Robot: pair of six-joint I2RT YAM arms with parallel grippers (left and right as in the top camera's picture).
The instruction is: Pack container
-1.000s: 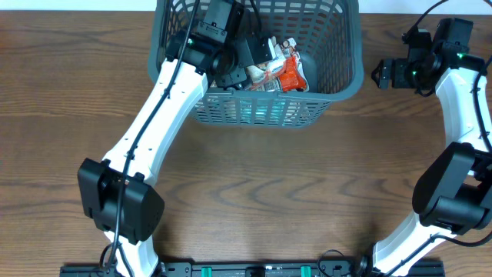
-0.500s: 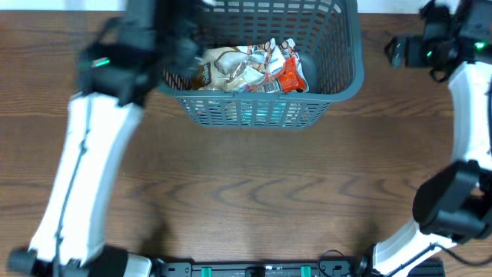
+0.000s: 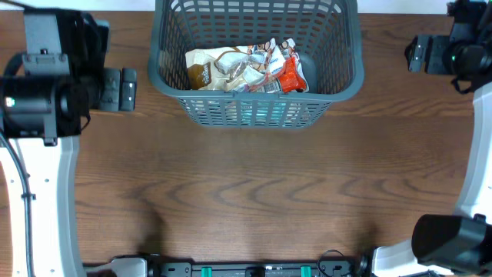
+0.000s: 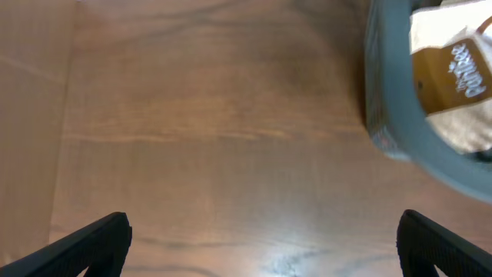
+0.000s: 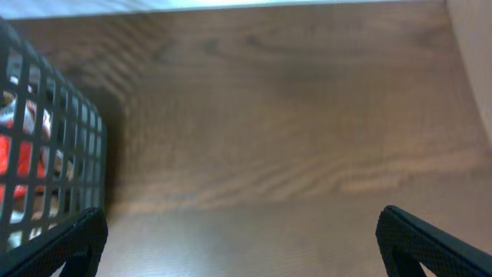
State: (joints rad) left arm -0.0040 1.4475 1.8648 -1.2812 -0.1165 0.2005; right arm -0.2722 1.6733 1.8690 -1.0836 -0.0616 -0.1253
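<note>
The container (image 3: 347,83) sits at 12 o'clock on the wooden table (image 3: 246,200), right up by the far edge. There are snack packets piled inside, with a beige-and-brown packet (image 3: 211,68) toward 9 o'clock and a red packet (image 3: 290,75) toward 3 o'clock. Left gripper (image 4: 261,231) hangs at the container's 9 o'clock, clear of the wall, fingers spread wide over bare wood. Right gripper (image 5: 242,223) is out at 3 o'clock, apart from the rim, and it's spread wide over the wood too.
</note>
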